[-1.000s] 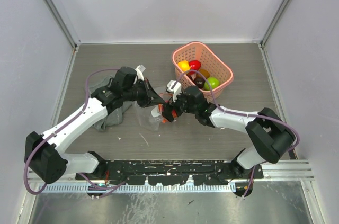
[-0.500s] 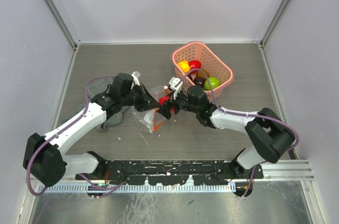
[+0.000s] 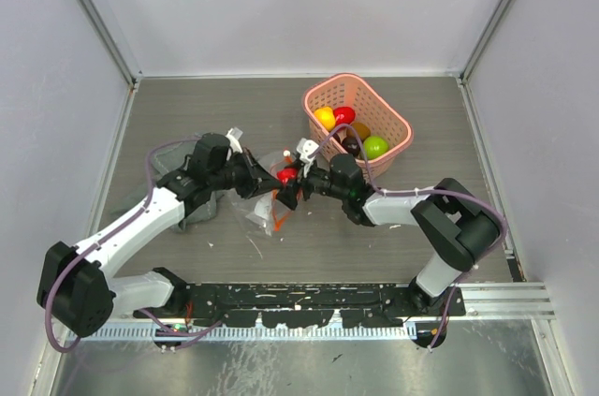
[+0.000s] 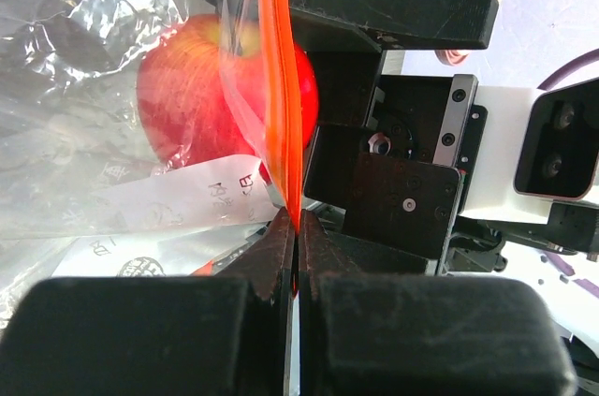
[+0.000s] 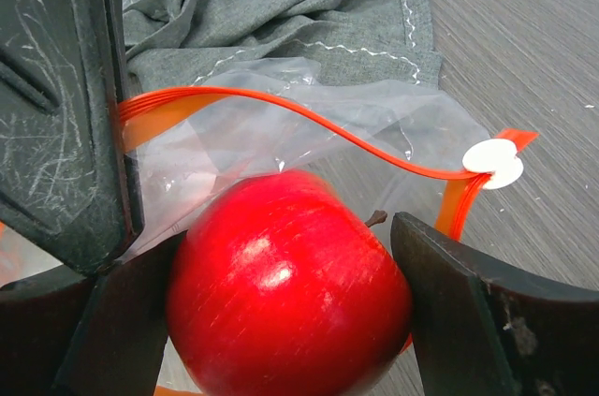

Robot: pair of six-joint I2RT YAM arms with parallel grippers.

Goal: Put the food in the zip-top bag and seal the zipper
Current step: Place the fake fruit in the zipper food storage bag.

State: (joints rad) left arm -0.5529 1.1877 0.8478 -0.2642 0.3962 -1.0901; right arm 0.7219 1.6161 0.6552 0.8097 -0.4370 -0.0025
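The clear zip-top bag [image 3: 258,211] lies mid-table with its mouth lifted. My left gripper [image 3: 270,184] is shut on the red-orange zipper [image 4: 277,96] strip, holding the mouth edge up. My right gripper [image 3: 292,181] is shut on a red apple [image 3: 286,174] and holds it at the bag's mouth, partly past the strip. In the right wrist view the apple [image 5: 288,293] fills the space between the fingers, the zipper [image 5: 309,120] curves above it, and the white slider tab [image 5: 494,161] sits at its right end. In the left wrist view the apple [image 4: 197,96] shows behind the plastic.
A pink basket [image 3: 357,124] at the back right holds several toy fruits. A grey cloth [image 3: 197,201] lies under and left of the bag, also in the right wrist view [image 5: 281,12]. Grey walls enclose the table on three sides.
My right gripper has carried the apple leftward up to the bag's mouth. My left gripper has sunk slightly and held the zipper edge up, and the bag has bunched.
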